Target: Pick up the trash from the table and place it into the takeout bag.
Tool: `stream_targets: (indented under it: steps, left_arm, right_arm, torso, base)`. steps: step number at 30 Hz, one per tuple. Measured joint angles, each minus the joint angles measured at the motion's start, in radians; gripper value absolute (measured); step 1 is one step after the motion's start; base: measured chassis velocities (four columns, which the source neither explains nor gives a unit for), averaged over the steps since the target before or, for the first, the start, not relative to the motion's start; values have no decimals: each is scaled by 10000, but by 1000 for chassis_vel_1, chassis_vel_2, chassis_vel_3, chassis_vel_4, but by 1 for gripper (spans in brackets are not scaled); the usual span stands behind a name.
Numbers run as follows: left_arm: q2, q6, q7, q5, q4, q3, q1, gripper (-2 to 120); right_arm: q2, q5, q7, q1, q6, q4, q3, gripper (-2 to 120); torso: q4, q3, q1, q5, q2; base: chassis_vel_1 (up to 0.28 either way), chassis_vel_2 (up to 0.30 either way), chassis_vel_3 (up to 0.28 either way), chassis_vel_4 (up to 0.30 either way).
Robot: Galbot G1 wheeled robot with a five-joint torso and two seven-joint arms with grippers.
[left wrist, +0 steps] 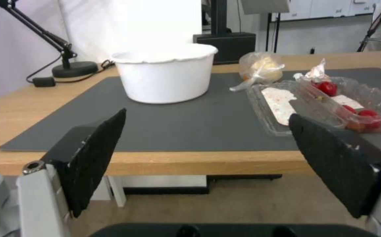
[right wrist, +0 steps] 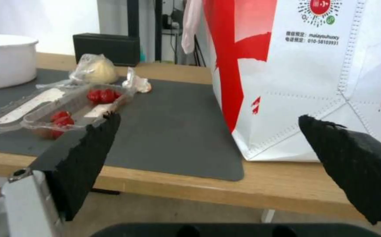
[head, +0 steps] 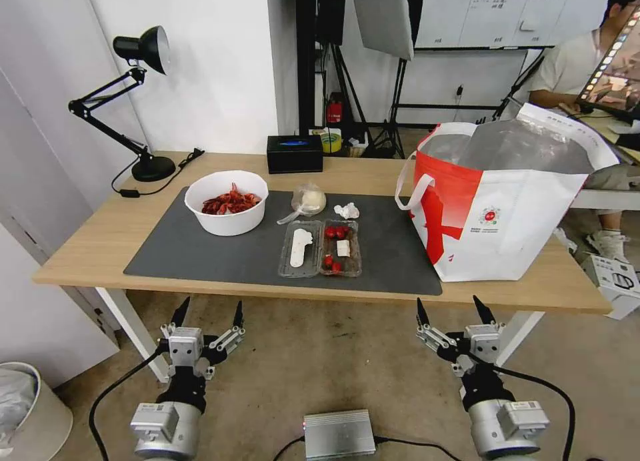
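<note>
left gripper: my left gripper [head: 207, 313] hung in front of the table's near edge, above the top's height, fingers spread wide, holding nothing.
right gripper: my right gripper [head: 455, 309] sat at the same height, in front of the bag corner, jaws parted too and empty.
table: the table [head: 93, 241] stood ahead of both, dark mat [head: 220, 257] across its middle.
tray: the clear clamshell tray [head: 320, 248] lay near the mat's front edge, lid flap open flat, red scraps in the right half.
tissue: the crumpled tissue [head: 347, 211] sat just behind the tray.
knotted bag: the knotted plastic bag [head: 307, 200] sat beside the tissue, toward the bowl.
bowl: the white bowl [head: 227, 202] of crayfish shells stood on the mat's left part.
takeout bag: the takeout bag [head: 500, 201] stood upright at the right end, mouth open, foil lining showing.
risk 1: the tray looked thin and floppy — I judged a pinch on one wall could fold it and spill scraps.
risk 2: the bowl was wide and open; tilting it over the bag rim could dump shells.
risk 3: the bag was soft-sided, so a nudge could collapse its mouth.
head view: gave the bowl's contents and the bag's open mouth.
left wrist: bowl wall [left wrist: 166, 75] side-on, contents hidden.
right wrist: bag's lower panel [right wrist: 304, 82] and logo close up — mouth out of view.
not trash: the black tissue box [head: 295, 153] at the back.
</note>
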Motion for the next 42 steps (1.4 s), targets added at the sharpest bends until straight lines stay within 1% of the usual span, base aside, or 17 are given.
stream_targets:
  steps: [37,39,40,41,42]
  left_arm:
    - [13,9,-2,-26,2,0,-15,100]
    - [281,193,-168,-533,87,31,-263,100]
    - [281,193,-168,-533,87,31,-263,100]
    - [364,253,-220,-685,112,43,-345,100]
    - [635,444,-388,-1190,203,75,-596,100]
  right_arm:
    - [-7,4,-1,2,-4,-2,4,100]
    - [-305,328,23,100,-232,-136,323,100]
    - [-305,328,23,100,-232,-136,323,100]
    - [-476,512,56,157,-370,-210,506,100]
    - [-922,1018,137,314,-735,-407,1010,100]
  torso:
    - [0,0,0,0,0]
    - [2,0,-1,1,0]
    - [2,0,-1,1,0]
    - [1,0,-1,0,0]
    - [2,0,0,1,0]
  base:
    - [0,0,0,0]
    - [0,0,0,0]
    - [0,0,0,0]
    - [0,0,0,0]
    - [0,0,0,0]
